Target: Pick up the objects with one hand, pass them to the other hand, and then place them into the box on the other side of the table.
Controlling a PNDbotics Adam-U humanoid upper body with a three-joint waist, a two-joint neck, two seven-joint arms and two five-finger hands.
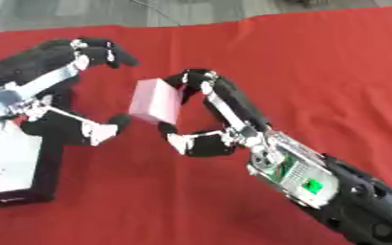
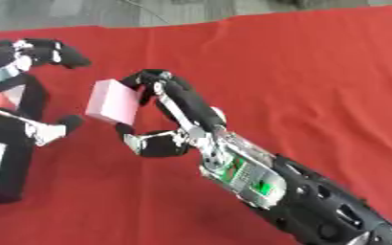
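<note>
above the red cloth point(image 1: 316, 72): pink block point(image 1: 155, 100), pinched by right hand point(image 1: 201, 125); left hand point(image 1: 65, 91) beside it, fingers spread. handover step; left must close next.

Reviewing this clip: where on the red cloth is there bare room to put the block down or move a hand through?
Bare red tablecloth lies beyond and to the right of the right hand, up to the far edge. The near strip left of the right forearm is bare too. It is crowded at left: the pale pink rectangular block, pinched by the right hand, sits just short of the open left hand above the white box.
</note>
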